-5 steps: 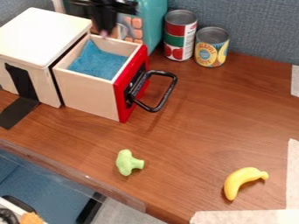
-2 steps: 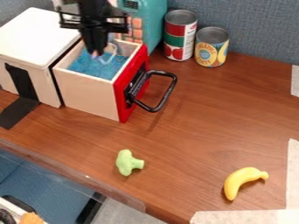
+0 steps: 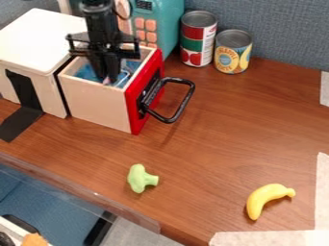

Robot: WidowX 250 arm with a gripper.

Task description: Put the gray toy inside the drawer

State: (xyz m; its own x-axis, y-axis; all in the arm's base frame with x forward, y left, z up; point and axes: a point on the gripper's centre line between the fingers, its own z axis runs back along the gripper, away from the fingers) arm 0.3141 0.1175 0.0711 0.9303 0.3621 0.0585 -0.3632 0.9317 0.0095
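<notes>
My gripper (image 3: 110, 79) hangs down into the open drawer (image 3: 96, 103), its tips low between the wooden walls. It is shut on the gray toy (image 3: 123, 78), a pale, thin shape showing beside and just right of the fingertips, above the blue lining. Most of the toy is hidden behind the fingers. The drawer has a red front with a black handle and stands pulled out of the white-topped box (image 3: 45, 36).
Two cans (image 3: 198, 38) stand at the back, right of a teal toy box (image 3: 166, 24). A green broccoli toy (image 3: 141, 178) lies near the front edge, and a yellow banana (image 3: 267, 198) lies front right. The drawer handle (image 3: 186, 101) juts out rightward.
The gripper has come down from above the drawer's back edge into the drawer, with the gray toy moving along at its tips. The drawer has not moved.
</notes>
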